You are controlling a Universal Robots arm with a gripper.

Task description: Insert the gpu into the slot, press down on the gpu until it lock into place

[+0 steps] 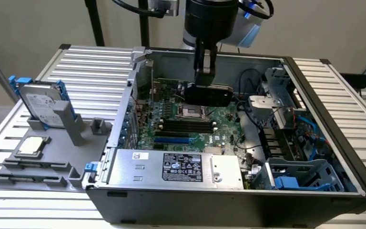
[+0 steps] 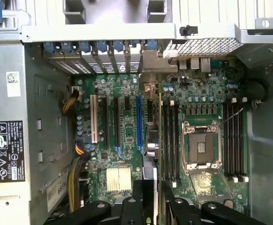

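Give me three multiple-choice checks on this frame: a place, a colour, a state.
1. Where is the hard drive? A on the floor; B on the grey stand; C on a shelf.
2. Colour of the long slot meant for the card? A blue; B red; C yellow.
3. The card is: A seated in the slot; B lying on the stand; C held in the fingers above the board.
Answers: B, it stands upright on that stand; A, the strip is bright blue; C, the fingers clamp it and the slot lies bare.
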